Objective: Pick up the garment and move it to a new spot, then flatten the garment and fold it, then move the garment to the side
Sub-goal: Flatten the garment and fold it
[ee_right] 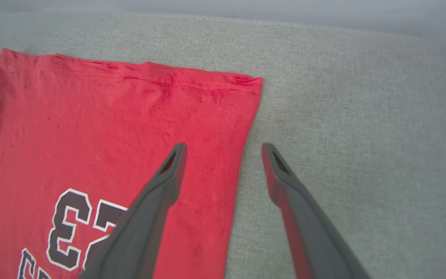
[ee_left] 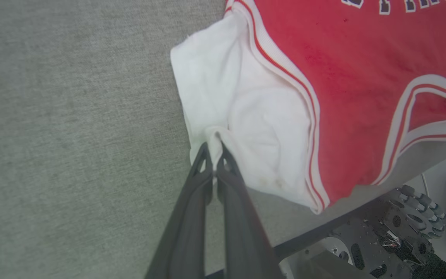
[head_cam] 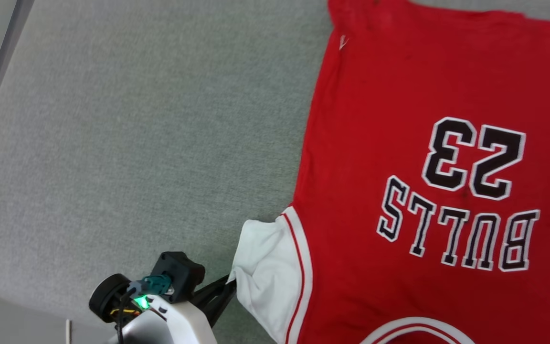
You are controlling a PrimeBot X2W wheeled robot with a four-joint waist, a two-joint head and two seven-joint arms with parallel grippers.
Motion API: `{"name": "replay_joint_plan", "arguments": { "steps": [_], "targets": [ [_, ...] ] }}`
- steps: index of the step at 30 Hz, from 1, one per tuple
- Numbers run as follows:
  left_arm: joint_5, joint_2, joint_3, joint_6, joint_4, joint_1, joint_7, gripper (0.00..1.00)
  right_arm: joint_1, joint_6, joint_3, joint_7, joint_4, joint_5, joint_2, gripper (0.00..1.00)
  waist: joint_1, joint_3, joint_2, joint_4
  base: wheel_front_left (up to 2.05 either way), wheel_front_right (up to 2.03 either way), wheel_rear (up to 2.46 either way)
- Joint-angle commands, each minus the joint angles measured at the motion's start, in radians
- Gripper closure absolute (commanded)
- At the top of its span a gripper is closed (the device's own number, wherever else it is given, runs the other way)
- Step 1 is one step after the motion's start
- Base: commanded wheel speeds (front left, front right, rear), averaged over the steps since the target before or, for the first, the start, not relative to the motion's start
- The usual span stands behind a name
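you have the garment (head_cam: 399,143) lying face up and mostly flat on the grey padded surface (head_cam: 136,143), with the collar (ee_left: 420,112) nearest the robot and the hem (ee_right: 130,73) at the far side, so the lettering (head_cam: 461,229) reads upside down from the head view. your left gripper (ee_left: 214,155) has its two fingers pressed together on the outer edge of the white sleeve (ee_left: 223,97). the cloth rises to a small peak at the tips, which suggests the pinch is there to draw the sleeve out flat or carry it over the red body. the sleeve is rumpled, so i judge flattening is unfinished on this side. your right gripper (ee_right: 223,149) has its fingers spread wide and holds nothing. one finger is over red cloth and the other over bare surface, straddling the jersey's side edge short of the hem, a stance that looks ready to take that edge. the collar end sits near the surface's near edge, so a pull toward the robot could drag cloth off.
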Motion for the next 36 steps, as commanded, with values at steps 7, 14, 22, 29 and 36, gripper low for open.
{"name": "replay_joint_plan", "arguments": {
  "steps": [7,14,22,29,36],
  "targets": [
    [0.028,-0.036,-0.007,-0.011,0.007,-0.044,-0.015,1.0,-0.148,-0.001,-0.03,0.024,0.123,-0.133,-0.007,0.0,-0.0003,0.1,0.0,0.091,0.0,0.0,0.0],
    [0.031,-0.059,-0.01,-0.011,0.012,-0.059,-0.023,1.0,-0.187,-0.001,-0.068,0.012,0.196,-0.198,0.011,0.0,-0.0003,0.125,0.0,0.112,0.0,0.0,0.0],
    [0.028,-0.063,-0.007,-0.013,0.021,-0.064,-0.025,1.0,-0.149,-0.001,-0.042,-0.003,0.222,-0.19,0.041,0.0,-0.0003,0.144,0.0,0.115,0.0,0.0,0.0],
    [0.028,-0.072,-0.013,-0.016,0.028,-0.07,-0.029,1.0,-0.122,-0.001,0.005,0.021,0.249,-0.172,0.021,1.0,-0.0003,0.149,0.0,0.122,0.0,0.0,0.0],
    [0.026,-0.069,-0.01,-0.006,0.031,-0.068,-0.026,1.0,-0.078,-0.001,0.004,-0.001,0.256,-0.167,0.004,1.0,-0.0003,0.119,0.0,0.108,0.0,0.0,0.0]
  ]
}}
